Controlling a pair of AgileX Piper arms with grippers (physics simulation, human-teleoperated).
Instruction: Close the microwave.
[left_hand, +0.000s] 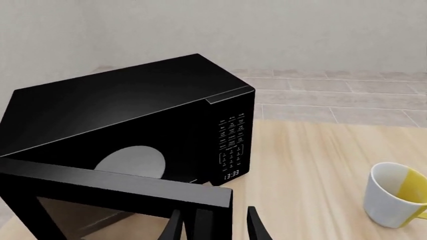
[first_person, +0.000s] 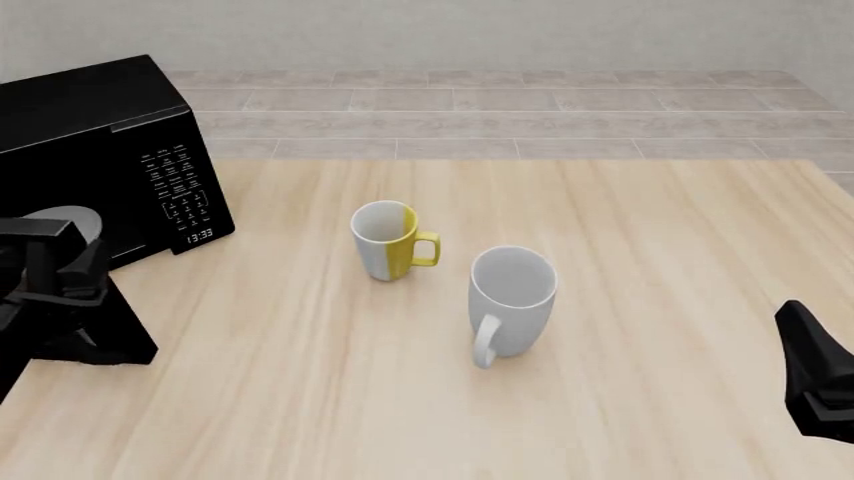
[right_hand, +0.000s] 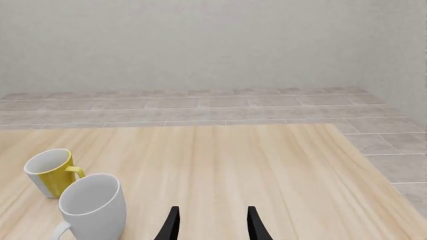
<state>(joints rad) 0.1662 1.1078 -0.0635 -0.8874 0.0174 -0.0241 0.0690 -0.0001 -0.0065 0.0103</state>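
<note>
Left wrist view: microwave (left_hand: 133, 120) at the tabletop's (first_person: 641, 260) far left corner, glossy black box, door (left_hand: 113, 200) swung open toward the arm. Left end effector (left_hand: 213, 225) sits at the door's free edge, fingers spread, gripping nothing (likely placed to push it shut). Right end effector (right_hand: 212, 225) released, idle over bare wood grain. Yellow-and-white mug (first_person: 387, 240) and white mug (first_person: 510, 300) stand mid-table, smooth ceramic

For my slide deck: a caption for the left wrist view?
Left gripper open at the swung-open door of the black microwave; yellow-and-white mug nearby.
</note>
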